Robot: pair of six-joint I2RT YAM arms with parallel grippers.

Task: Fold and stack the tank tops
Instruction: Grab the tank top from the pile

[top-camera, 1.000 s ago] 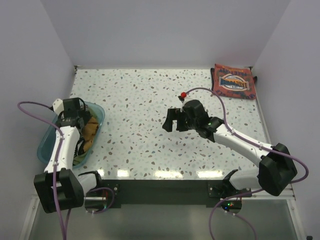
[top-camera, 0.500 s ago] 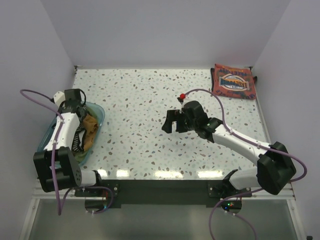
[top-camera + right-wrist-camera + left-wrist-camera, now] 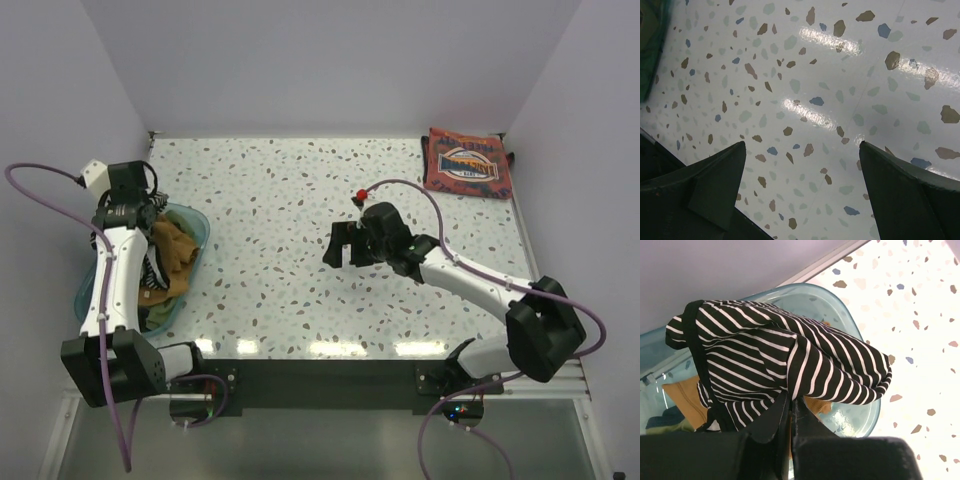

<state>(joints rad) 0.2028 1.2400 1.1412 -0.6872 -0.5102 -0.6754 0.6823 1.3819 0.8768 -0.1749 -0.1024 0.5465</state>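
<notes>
1. We look down on a speckled table (image 3: 280,200) with two robot arms fixed at its near edge; a translucent teal bin (image 3: 197,228) sits at the left side of the table.
2. The left gripper (image 3: 791,401) is over the bin; its fingers are clenched on a fold of the black-and-white striped tank top (image 3: 780,360), with almost no gap between them.
3. In the left wrist view, the striped top is bunched into a rounded bundle in front of the bin's far rim, a dark trim band running down its left edge; we cannot tell whether it still touches the clothes beneath it.
4. A mustard-orange tank top (image 3: 175,255) lies crumpled inside the bin, just beside the striped one; more dark cloth lies at the bin's near end.
5. The right gripper (image 3: 802,145) hovers over bare table near the middle; its fingers are spread wide and grasp nothing.
6. The rust-red tank top (image 3: 468,163) lies folded flat at the far right corner of the table, graphic side up, well apart from both grippers.
</notes>
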